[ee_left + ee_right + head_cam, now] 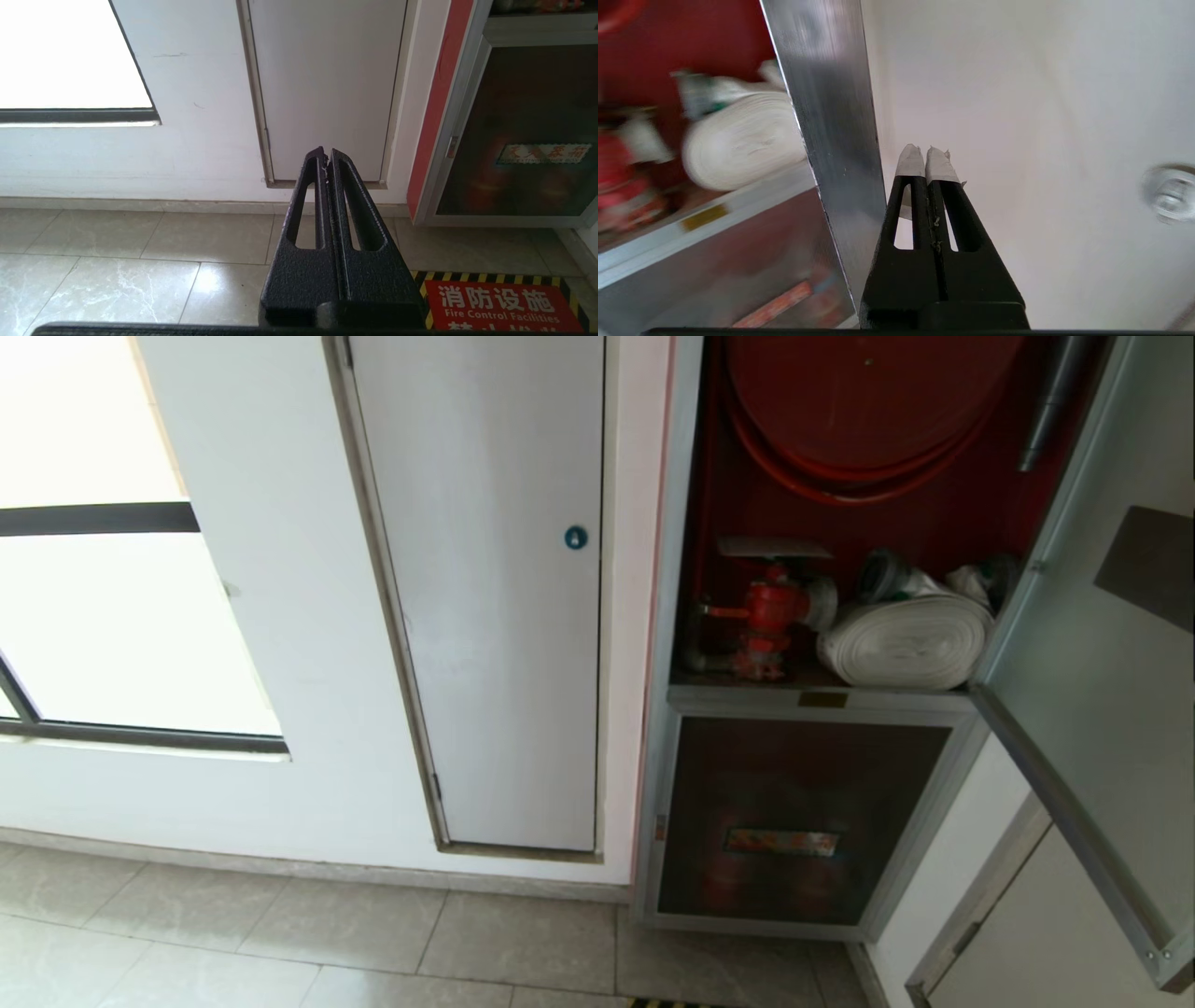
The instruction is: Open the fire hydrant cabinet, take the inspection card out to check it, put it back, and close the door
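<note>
The fire hydrant cabinet stands open, showing its red interior, hose reel, red valve and white rolled hose. A thin pale sheet, the inspection card, lies flat on top of the valve. The door is swung out to the right. My right gripper is shut and empty, its taped tips just beside the door's aluminium edge, on the side away from the cabinet; it is outside the head view. My left gripper is shut, parked low and pointing at the wall base.
A white panel door with a blue round lock is left of the cabinet. A dark lower panel with a red label sits below the shelf. A round metal fitting shows on the pale surface beside my right gripper. A red floor sign lies on the tiles.
</note>
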### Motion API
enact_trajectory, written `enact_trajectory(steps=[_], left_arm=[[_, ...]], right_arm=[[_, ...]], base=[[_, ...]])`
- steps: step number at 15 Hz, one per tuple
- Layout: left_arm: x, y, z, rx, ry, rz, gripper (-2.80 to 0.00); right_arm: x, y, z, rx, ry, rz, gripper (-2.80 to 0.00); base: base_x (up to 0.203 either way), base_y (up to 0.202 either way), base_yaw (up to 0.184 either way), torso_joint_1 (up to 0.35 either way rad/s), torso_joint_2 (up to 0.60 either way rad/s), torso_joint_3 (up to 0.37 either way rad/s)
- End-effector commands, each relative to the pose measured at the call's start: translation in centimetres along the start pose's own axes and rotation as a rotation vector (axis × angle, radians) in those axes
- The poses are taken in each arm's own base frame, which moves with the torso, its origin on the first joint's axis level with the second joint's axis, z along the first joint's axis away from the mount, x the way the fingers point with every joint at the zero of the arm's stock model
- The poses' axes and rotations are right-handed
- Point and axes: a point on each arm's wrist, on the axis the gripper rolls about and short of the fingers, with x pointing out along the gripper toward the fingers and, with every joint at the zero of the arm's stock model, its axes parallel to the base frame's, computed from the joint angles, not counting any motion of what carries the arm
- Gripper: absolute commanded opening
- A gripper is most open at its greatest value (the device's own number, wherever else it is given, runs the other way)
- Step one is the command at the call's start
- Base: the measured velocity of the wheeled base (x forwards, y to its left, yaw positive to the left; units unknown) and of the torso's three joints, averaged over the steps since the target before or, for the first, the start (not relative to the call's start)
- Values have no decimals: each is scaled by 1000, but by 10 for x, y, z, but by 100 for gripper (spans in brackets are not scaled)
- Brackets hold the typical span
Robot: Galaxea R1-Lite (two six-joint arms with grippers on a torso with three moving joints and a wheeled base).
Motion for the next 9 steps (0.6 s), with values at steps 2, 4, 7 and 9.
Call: enact_trajectory(steps=[2, 4, 7, 9], left_arm=[[1, 0, -4, -1, 13, 0, -280], [1, 0, -4, -1, 13, 0, -280], [1, 0, -3, -1, 13, 0, -280], [1, 0, -3, -1, 11, 0, -280]], right_arm=[[-9, 17, 4, 6, -18, 112, -280], [-13, 29, 3, 11, 1, 181, -280], [-23, 50, 2, 19, 38, 307, -280], [-27, 66, 0, 24, 54, 406, -280]], base=[[0, 0, 0, 0, 0, 0], [0, 0, 0, 0, 0, 0], [0, 0, 0, 0, 0, 0], [0, 0, 0, 0, 0, 0]])
